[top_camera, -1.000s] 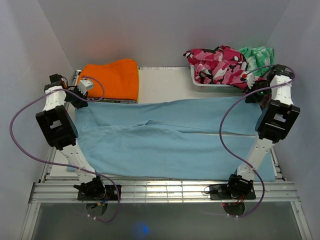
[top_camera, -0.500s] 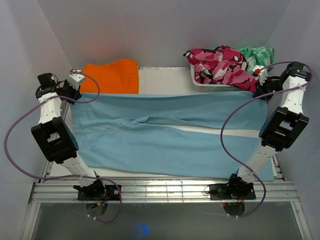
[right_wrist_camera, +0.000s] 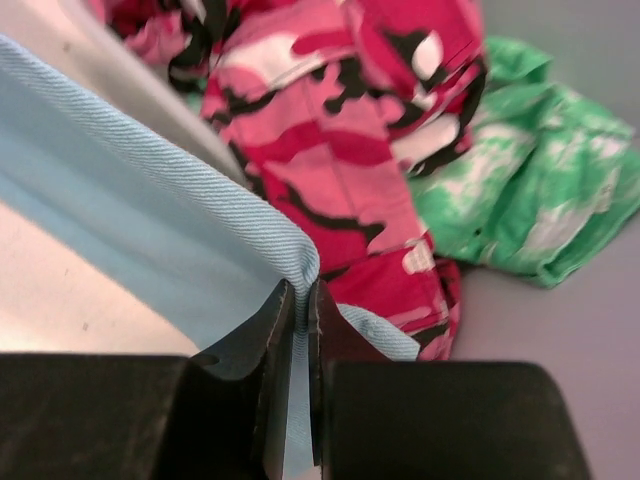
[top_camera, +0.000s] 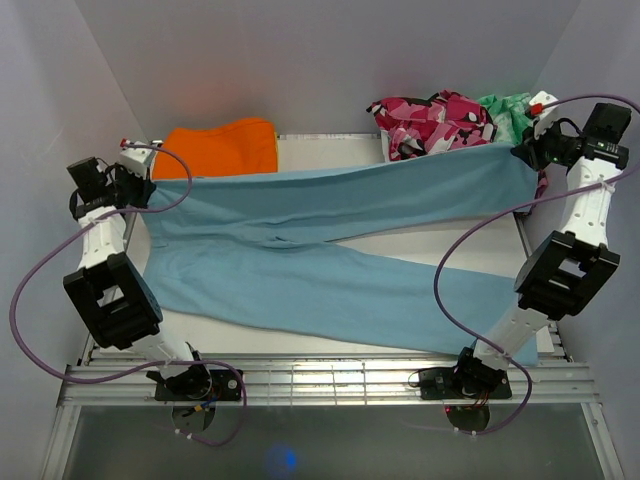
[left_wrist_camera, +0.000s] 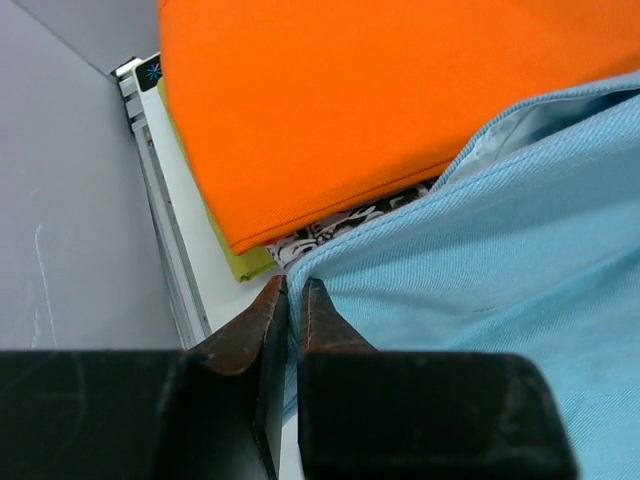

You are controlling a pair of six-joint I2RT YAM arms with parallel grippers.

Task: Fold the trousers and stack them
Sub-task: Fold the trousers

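Your trousers (top_camera: 330, 260) stretch across the middle of the surface (top_camera: 330, 150), long axis left to right, waist at the left and legs pointing right. The left pincer (top_camera: 138, 186) is clamped on the upper waist corner, and the right pincer (top_camera: 524, 152) on the upper leg's end at upper right. Since a second ago both have climbed toward the top of the frame. That edge now hangs taut, crossing the orange garment (top_camera: 225, 145) and the pink camouflage garment (top_camera: 430, 118).
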